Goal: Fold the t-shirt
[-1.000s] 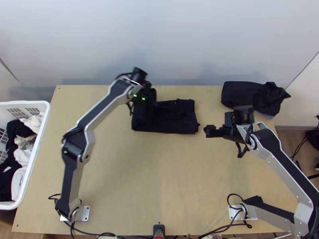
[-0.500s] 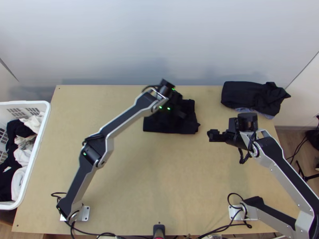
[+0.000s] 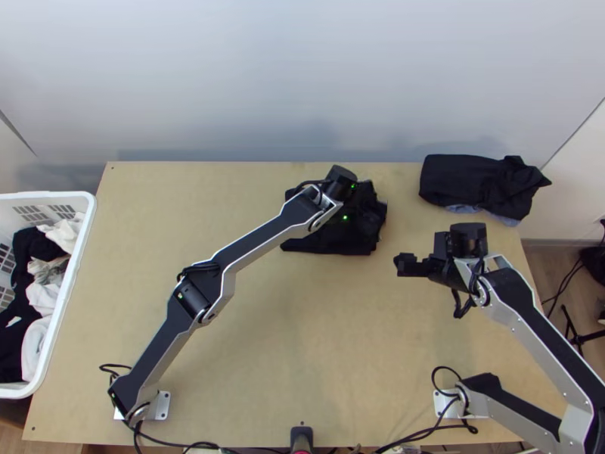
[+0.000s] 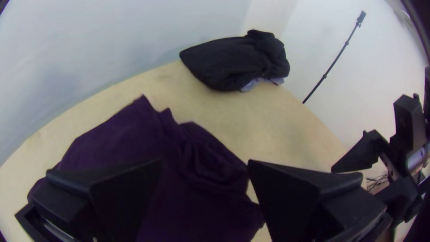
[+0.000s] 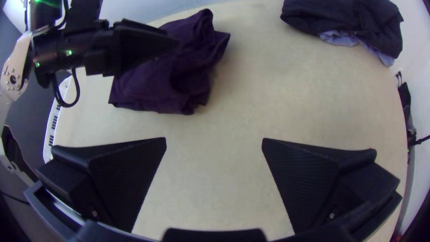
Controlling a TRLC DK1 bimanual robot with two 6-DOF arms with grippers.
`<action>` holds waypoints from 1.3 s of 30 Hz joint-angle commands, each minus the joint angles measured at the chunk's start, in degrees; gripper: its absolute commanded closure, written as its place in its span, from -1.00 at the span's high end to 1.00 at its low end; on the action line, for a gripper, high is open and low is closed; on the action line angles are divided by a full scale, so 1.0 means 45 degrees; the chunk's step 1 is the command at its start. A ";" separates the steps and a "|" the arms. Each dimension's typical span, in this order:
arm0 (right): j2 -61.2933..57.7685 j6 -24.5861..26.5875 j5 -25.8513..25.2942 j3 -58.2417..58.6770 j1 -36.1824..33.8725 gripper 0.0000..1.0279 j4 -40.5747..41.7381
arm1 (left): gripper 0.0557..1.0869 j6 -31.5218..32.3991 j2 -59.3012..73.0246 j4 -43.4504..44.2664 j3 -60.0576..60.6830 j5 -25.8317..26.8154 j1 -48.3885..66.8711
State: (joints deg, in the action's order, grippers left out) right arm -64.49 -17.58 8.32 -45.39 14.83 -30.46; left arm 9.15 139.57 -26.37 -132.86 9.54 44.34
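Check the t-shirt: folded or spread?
Folded, loosely. The t-shirt lies in a small, compact bundle with a rumpled top, no sleeves or body laid out flat.

Left arm [image 3: 257,246] stretched to the t-shirt [image 3: 325,244], right arm [image 3: 541,325] bent near it.
From here I see the left gripper [image 3: 369,215] over the t-shirt, fingers parted; the right gripper [image 3: 399,265] points towards it, fingers wide apart.
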 commanded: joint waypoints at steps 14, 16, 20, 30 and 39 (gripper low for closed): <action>-0.4361 -0.1854 0.2957 -0.0500 -0.0366 0.93 0.3663 | 0.91 -0.0939 -0.4296 -0.2441 0.2922 -0.0831 -0.2157; -0.5415 -0.1874 0.3074 -0.1223 -0.0385 0.93 0.3780 | 0.91 -0.1115 -0.5234 -0.2304 0.3997 -0.0694 -0.2509; -0.7446 -0.1874 0.3425 -0.2727 -0.0385 0.93 0.3917 | 0.91 -0.1291 -0.6503 -0.2343 0.5207 -0.0675 -0.3192; -1.0767 -0.1932 0.3582 -0.6028 0.0122 0.93 0.3682 | 0.91 -0.1564 -0.9160 -0.2031 0.7825 -0.0694 -0.4032; -1.1802 -0.0389 0.2468 -0.8391 0.1509 -0.22 0.1710 | 0.91 -0.1486 -0.9628 -0.1738 0.8977 -0.0694 -0.4774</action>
State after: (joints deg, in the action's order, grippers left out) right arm -113.62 -24.14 22.87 -76.09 17.72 -18.17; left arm 2.33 98.80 -34.81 -96.84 6.39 25.10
